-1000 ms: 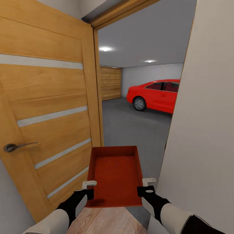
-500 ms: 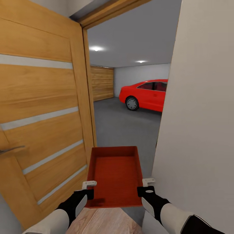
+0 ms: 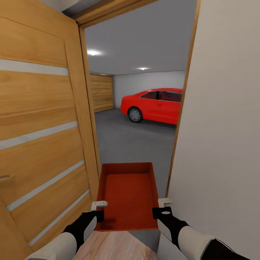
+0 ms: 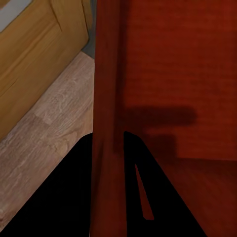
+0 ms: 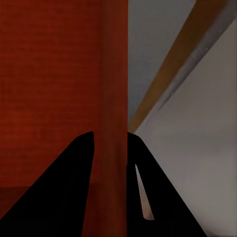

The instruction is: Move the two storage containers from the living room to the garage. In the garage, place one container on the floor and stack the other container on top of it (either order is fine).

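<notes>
An orange-red storage container (image 3: 127, 195) hangs level in front of me, held between both arms in the doorway. My left gripper (image 3: 99, 211) is shut on its left wall (image 4: 107, 98), one finger on each side of the wall. The right gripper (image 3: 161, 208) is shut the same way on the right wall (image 5: 116, 98). Through the doorway lies the garage with its dark grey floor (image 3: 130, 141) and a red car (image 3: 153, 105) at the back. Light wood planks (image 3: 115, 245) lie under the container's near end.
An open wooden door with pale stripes (image 3: 39, 137) stands close on my left. A white wall (image 3: 224, 126) and the door frame's edge (image 3: 178, 122) stand close on my right, leaving a narrow gap. A wood-panelled wall (image 3: 102, 92) is at the garage's far left.
The whole view has swung rightward: door, car and frame have all slid left in the picture. The container and both grippers keep the same place in front of me.
</notes>
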Motion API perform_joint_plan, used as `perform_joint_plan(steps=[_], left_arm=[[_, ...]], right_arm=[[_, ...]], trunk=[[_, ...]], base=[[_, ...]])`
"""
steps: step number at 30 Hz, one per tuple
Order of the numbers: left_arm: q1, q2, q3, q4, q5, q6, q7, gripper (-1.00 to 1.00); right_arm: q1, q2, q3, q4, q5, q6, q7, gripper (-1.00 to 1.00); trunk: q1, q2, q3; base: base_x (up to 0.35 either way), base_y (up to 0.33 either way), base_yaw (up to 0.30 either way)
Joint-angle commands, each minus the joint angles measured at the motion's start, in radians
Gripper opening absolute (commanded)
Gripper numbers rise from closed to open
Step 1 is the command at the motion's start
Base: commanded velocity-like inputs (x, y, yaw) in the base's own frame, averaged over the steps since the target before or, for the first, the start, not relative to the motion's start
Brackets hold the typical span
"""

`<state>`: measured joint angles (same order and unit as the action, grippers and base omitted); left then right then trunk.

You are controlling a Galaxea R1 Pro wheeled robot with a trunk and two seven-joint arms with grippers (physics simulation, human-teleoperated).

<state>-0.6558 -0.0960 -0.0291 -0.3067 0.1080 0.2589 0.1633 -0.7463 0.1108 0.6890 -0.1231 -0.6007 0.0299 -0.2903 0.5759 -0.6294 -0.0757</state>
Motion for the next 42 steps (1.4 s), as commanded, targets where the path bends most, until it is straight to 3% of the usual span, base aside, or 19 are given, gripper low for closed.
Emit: perform_joint_plan(steps=[1,42], left_arm=[[-0.001,0.001,0.009,-0.008,-0.001,-0.024,0.007,-1.0],[-0.001,0.002,0.009,-0.008,-0.001,-0.024,0.005,-1.0]], right_arm=[[-0.001,0.0,0.002,0.006,-0.024,0.002,-0.001,-1.0],[-0.001,0.0,0.002,0.006,-0.024,0.002,-0.001,-1.0]], trunk=[[0.001,-0.002,-0.002],[0.001,-0.002,-0.002]], base=[[0.121,0.293,-0.242],[0.121,0.293,-0.242]])
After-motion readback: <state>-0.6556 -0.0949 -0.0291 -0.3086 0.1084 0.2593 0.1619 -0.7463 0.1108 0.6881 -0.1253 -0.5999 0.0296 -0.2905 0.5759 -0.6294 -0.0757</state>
